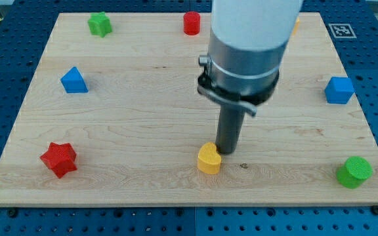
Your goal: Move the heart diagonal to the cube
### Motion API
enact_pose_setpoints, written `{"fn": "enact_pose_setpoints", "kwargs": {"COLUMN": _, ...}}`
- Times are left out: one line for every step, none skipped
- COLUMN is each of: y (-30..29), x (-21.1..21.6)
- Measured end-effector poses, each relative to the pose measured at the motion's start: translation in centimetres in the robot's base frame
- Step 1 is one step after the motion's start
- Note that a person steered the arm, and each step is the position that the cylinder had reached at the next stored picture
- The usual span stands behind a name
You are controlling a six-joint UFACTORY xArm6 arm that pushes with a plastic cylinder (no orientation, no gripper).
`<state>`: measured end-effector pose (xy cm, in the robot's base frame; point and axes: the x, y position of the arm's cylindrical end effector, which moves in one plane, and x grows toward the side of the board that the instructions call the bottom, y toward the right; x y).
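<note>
Tip: we see my tip (226,153) down at the board, just beside the yellow heart's upper right edge; whether they touch we cannot tell.
Gripper: we have none, only a plain dark rod, so nothing is apart, together or clamped.
Yellow heart (209,158): we find it low on the board (143,118), near the middle of the view's bottom edge.
Blue cube (339,90): we place it at the view's right edge, well apart from the heart, higher up.
Others: we note a red star (59,159) at bottom left, a blue block (74,80) at left, a green star (100,24) at top left, a red cylinder (191,23) at top, and a green cylinder (354,172) at bottom right.
Arm: we see the pale arm (251,33) covering the top centre, hiding most of a yellow block (296,26) behind it.
</note>
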<state>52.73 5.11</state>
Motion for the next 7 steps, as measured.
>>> {"fn": "enact_pose_setpoints", "kwargs": {"y": -2.0, "x": -5.2}}
{"fn": "enact_pose_setpoints", "kwargs": {"y": -6.2, "x": -5.8}}
{"fn": "enact_pose_setpoints", "kwargs": {"y": -6.2, "x": -4.2}}
{"fn": "enact_pose_setpoints", "kwargs": {"y": -6.2, "x": 0.2}}
{"fn": "enact_pose_setpoints", "kwargs": {"y": -6.1, "x": 5.0}}
{"fn": "enact_pose_setpoints", "kwargs": {"y": -2.0, "x": 6.2}}
{"fn": "enact_pose_setpoints", "kwargs": {"y": 3.4, "x": 2.3}}
